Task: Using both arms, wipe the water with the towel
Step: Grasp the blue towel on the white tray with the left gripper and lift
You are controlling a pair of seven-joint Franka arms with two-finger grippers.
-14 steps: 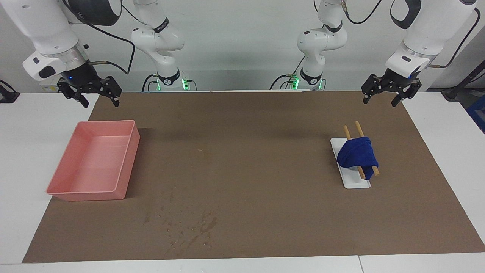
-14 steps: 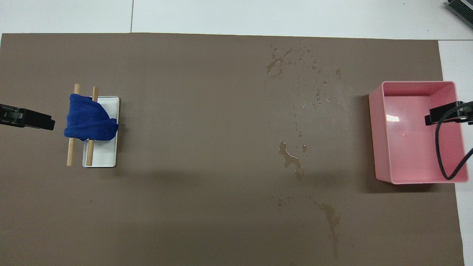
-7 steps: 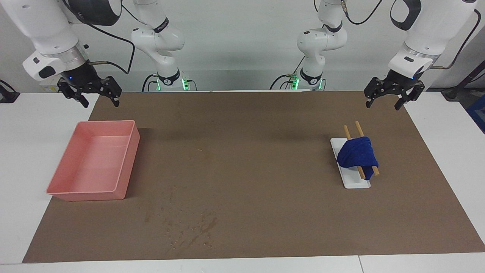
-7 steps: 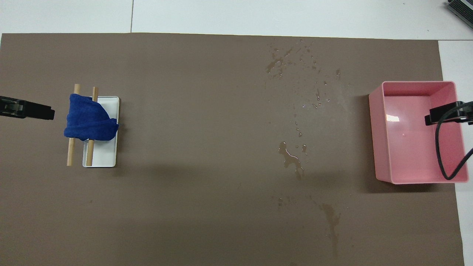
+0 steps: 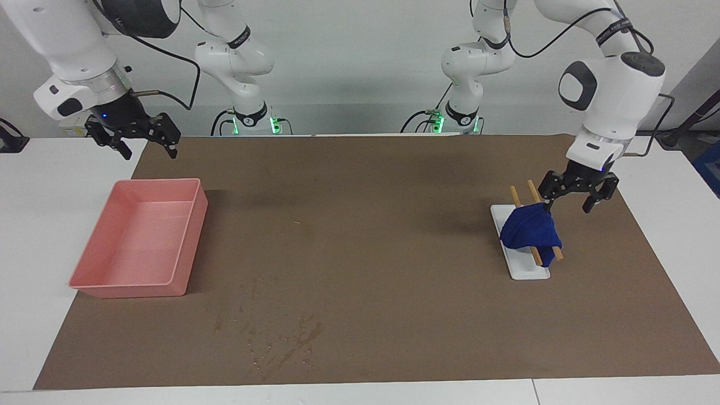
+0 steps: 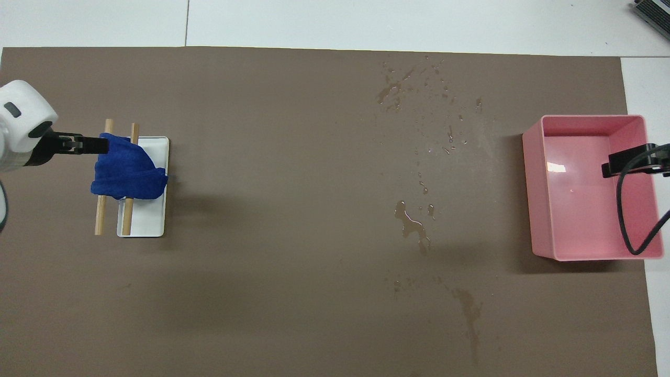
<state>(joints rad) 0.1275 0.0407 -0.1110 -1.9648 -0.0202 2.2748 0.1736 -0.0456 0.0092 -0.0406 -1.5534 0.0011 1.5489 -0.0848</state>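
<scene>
Facing view. The left claw (image 5: 572, 198) hangs with its fingers spread, released, above the edge of the blue towel (image 5: 529, 228) that lies nearer the robots. One fingertip is well above the cloth; the other stands clear of it toward the left arm's end of the tabletop (image 5: 371, 225). The towel is draped across two wooden rods (image 5: 534, 194), which rest on a white tray (image 5: 523, 264); the rods' long axis runs from the robots outward. The left arm is by far the nearer to the towel. The right claw (image 5: 134, 135) waits, released, above the tabletop's edge nearest the robots, close to the pink bin (image 5: 140, 242). The water (image 5: 281, 337) lies well apart from the towel, toward the right arm's end and farther from the robots.

Overhead view. The left claw (image 6: 78, 145) is seen edge-on, so its opening cannot be read here. Its tip overlaps the towel (image 6: 128, 173); contact cannot be judged from above. The right claw (image 6: 631, 161) is cut off at the frame edge over the pink bin (image 6: 536, 188). The water (image 6: 413, 225) is scattered, its thinner streaks hard to trace.
</scene>
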